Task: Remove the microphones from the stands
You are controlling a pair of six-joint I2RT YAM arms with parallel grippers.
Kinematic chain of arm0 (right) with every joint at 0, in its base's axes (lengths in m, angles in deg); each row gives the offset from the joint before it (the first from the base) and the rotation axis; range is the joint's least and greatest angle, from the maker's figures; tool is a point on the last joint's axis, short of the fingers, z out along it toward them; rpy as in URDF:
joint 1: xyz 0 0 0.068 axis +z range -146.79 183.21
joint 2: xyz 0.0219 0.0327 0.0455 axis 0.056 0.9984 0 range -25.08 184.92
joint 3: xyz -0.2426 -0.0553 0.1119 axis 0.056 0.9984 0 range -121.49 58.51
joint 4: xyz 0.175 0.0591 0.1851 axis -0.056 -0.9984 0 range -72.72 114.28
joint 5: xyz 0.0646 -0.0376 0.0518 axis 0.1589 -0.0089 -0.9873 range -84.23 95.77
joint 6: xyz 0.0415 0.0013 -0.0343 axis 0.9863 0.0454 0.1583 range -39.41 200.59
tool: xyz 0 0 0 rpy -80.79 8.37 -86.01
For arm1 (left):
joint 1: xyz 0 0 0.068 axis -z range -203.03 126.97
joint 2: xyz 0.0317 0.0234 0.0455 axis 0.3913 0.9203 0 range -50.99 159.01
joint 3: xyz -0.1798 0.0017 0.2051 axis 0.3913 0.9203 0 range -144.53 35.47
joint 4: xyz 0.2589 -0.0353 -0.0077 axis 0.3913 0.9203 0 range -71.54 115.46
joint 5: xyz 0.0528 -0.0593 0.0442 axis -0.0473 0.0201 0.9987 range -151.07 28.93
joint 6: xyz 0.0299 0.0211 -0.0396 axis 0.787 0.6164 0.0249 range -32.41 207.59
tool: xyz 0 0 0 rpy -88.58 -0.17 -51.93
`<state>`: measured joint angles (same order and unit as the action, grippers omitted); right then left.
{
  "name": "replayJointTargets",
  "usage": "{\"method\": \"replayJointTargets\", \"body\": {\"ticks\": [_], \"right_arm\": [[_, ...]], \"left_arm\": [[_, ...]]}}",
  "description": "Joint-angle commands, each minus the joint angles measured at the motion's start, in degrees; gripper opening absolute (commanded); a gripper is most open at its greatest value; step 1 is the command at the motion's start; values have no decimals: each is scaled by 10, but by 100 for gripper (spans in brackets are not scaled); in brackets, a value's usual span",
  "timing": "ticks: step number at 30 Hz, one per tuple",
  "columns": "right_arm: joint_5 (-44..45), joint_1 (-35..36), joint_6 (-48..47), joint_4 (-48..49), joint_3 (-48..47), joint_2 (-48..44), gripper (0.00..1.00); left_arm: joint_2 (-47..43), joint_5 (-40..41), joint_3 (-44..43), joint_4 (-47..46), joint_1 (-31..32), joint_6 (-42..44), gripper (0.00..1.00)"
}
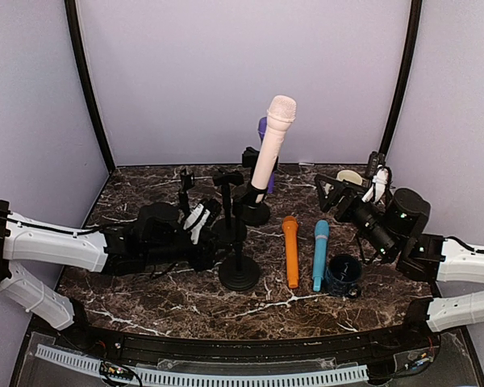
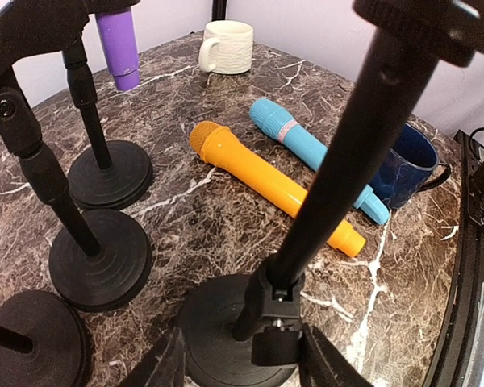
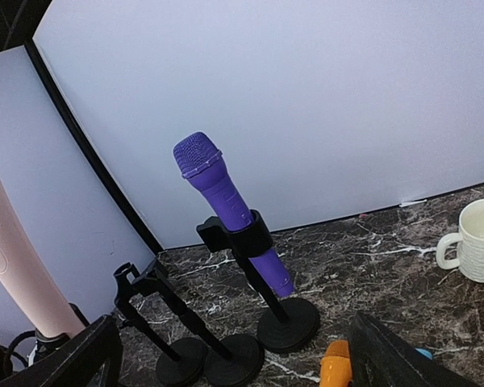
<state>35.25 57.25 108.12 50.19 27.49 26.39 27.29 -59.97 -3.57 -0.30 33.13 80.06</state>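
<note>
A pale pink microphone (image 1: 273,145) leans in the clip of a black stand with a round base (image 1: 254,214) near the middle of the dark marble-patterned surface (image 1: 145,282). Behind it, a purple microphone (image 3: 226,210) is held at a slant in the clip of a second black stand (image 3: 286,322).

The left arm (image 1: 56,242) reaches in low from the left. Its jaws are partly open on either side of the joint partway up the pole of a black stand (image 2: 339,161), well above the stand's disc base, and a gap shows on one side. I cannot tell which stand this is in the overhead view.

The right arm (image 1: 460,262) is raised at the right side, its jaws spread wide and holding nothing.

An orange microphone (image 1: 290,250) and a light blue microphone (image 1: 319,254) lie side by side on the surface. A dark blue mug (image 1: 343,274) sits just beside the blue one's near end. A white ribbed mug (image 3: 480,242) stands near the back wall.
</note>
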Motion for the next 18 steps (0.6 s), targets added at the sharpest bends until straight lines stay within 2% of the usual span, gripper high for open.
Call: {"method": "replayJointTargets", "body": {"ticks": [1, 18], "right_arm": [[9, -5, 8, 3, 6, -8, 99], [10, -7, 15, 1, 6, 1, 99]], "left_arm": [[2, 1, -19, -15, 2, 4, 48], [2, -18, -7, -16, 2, -40, 9]]}}
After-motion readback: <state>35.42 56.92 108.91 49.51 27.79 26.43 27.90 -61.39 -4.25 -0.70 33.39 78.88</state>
